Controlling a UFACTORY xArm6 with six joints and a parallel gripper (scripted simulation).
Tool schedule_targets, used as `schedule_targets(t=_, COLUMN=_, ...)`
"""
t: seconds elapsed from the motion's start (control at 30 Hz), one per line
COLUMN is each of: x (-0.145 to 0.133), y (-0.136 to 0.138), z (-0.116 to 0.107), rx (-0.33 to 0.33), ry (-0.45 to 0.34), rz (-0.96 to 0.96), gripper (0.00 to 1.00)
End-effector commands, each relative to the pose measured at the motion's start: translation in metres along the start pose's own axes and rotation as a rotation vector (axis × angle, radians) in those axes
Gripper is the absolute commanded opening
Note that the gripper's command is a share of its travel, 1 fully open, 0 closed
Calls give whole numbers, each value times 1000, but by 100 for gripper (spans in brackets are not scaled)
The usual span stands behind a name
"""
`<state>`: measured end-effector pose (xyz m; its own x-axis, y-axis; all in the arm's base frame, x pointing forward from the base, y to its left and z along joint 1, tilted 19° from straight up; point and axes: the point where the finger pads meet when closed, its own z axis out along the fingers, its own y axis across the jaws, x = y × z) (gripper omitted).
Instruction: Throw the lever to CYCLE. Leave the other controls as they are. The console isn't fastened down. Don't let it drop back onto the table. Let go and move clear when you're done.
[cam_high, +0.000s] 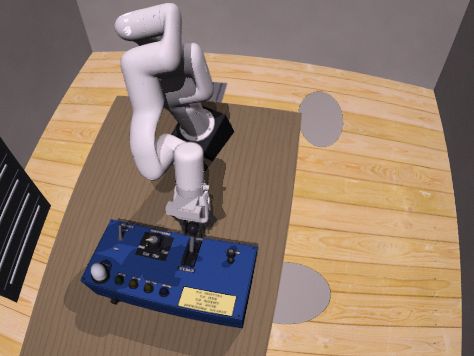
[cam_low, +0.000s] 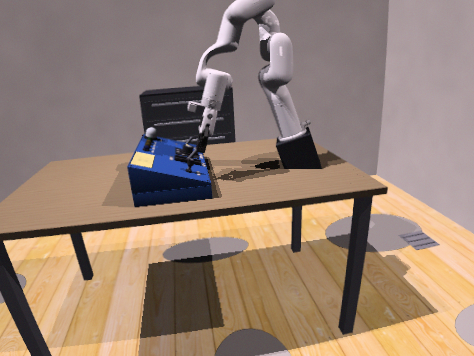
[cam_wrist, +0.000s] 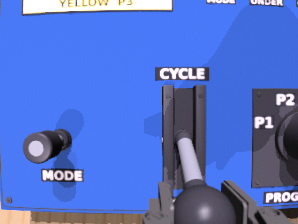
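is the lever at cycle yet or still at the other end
Not at CYCLE yet. In the wrist view the lever leans away from the CYCLE label, its knob clamped in the gripper.

A blue console (cam_high: 210, 280) sits on the brown tabletop (cam_high: 260, 165), well apart from the arm's black base (cam_high: 220, 137) at the far side. The white arm bends down from that base to the console's far edge, where the end effector (cam_high: 192, 225) is clamped on the dark ball of the lever (cam_high: 191, 240). The lever's slot runs toward the console's near edge. To the slot's left on the console is a black rotary selector (cam_high: 154, 245); to its right, a small dark toggle (cam_high: 231, 254). Along the console's near edge lie a white knob (cam_high: 99, 272), a row of round buttons (cam_high: 141, 286) and a yellow label (cam_high: 207, 301).
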<state>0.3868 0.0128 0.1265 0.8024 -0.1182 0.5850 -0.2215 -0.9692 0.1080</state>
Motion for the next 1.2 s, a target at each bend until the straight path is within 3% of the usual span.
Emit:
schedule_targets(t=0.0, x=1, y=0, z=0, rx=1, ry=3, rz=0, gripper=0)
schedule_targets(t=1.17, x=7, y=0, z=-3, rx=1, ry=3, rz=0, gripper=0)
